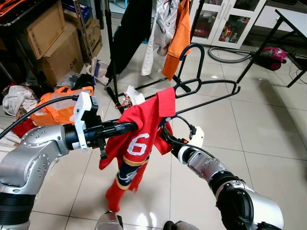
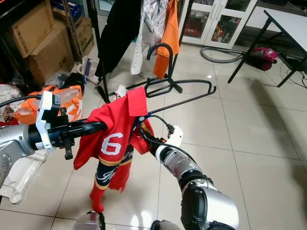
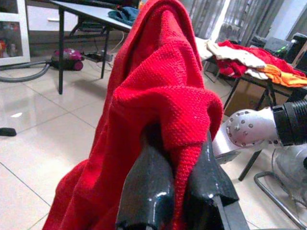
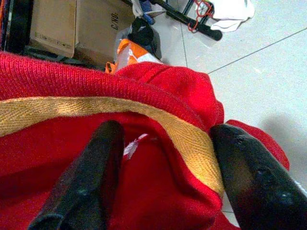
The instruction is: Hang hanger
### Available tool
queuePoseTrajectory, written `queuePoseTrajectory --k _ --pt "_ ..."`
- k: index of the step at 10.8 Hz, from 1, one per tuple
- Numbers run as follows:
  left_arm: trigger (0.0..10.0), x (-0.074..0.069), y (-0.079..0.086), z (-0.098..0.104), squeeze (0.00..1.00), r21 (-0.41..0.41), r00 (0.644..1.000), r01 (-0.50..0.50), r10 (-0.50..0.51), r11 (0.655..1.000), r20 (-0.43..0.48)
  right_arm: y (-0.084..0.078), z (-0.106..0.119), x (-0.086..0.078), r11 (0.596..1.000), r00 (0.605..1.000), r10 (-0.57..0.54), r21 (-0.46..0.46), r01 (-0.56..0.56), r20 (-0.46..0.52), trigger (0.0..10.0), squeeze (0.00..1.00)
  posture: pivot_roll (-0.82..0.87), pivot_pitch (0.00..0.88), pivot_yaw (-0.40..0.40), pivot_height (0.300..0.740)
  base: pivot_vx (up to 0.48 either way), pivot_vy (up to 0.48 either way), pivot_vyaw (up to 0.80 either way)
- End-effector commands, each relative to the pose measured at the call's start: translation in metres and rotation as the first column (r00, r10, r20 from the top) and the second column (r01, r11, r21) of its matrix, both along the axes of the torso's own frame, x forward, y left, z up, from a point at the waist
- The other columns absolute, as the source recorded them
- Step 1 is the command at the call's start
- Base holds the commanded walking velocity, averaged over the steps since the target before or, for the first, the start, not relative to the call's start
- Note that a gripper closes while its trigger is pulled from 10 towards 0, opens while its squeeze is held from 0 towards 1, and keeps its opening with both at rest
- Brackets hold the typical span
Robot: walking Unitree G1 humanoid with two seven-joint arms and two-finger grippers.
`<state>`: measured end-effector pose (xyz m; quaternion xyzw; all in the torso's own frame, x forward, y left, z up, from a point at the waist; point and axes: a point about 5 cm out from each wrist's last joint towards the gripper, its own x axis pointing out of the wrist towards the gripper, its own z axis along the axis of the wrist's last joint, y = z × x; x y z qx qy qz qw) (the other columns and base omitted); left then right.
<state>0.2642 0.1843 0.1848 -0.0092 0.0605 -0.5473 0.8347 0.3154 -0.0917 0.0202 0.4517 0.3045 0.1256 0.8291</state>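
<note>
A red jersey (image 1: 144,134) with a white 6 hangs in the air in front of me. My left gripper (image 1: 128,127) is shut on its fabric, which the left wrist view shows pinched between the two black fingers (image 3: 148,187). A black hanger (image 1: 211,91) sticks out of the jersey's top towards the right, its hook (image 1: 192,50) pointing up. One end of the hanger is hidden inside the cloth. My right gripper (image 4: 165,136) reaches into the jersey from below, its fingers spread on either side of the gold-banded collar (image 4: 144,112).
A clothes rack with black, white and orange garments (image 1: 165,28) stands ahead, its black base (image 1: 115,93) on the tiled floor. Cardboard boxes (image 1: 57,45) and an orange bag (image 1: 57,103) lie left. A table's legs (image 1: 266,45) and a pink vacuum (image 1: 273,52) are at the right.
</note>
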Motion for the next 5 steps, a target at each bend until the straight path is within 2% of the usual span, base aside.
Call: queuePoseTrajectory --k 1,5 --pt "10.0 -0.0008 -0.0082 0.0121 0.0 -0.023 0.998 0.04 -0.039 0.999 0.05 -0.0082 -0.0032 -0.0015 0.999 0.999 -0.042 0.0 0.042 -0.009 0.0 0.0 0.14 0.118 -0.105 0.74 0.0 0.0 0.0" --pt "10.0 0.0001 -0.0086 0.0136 0.0 -0.03 0.998 0.042 -0.04 0.999 0.054 -0.0058 0.0007 0.0016 0.998 0.999 -0.052 0.026 0.052 0.002 0.0 0.0 0.14 0.118 -0.105 0.74 0.0 0.0 0.0"
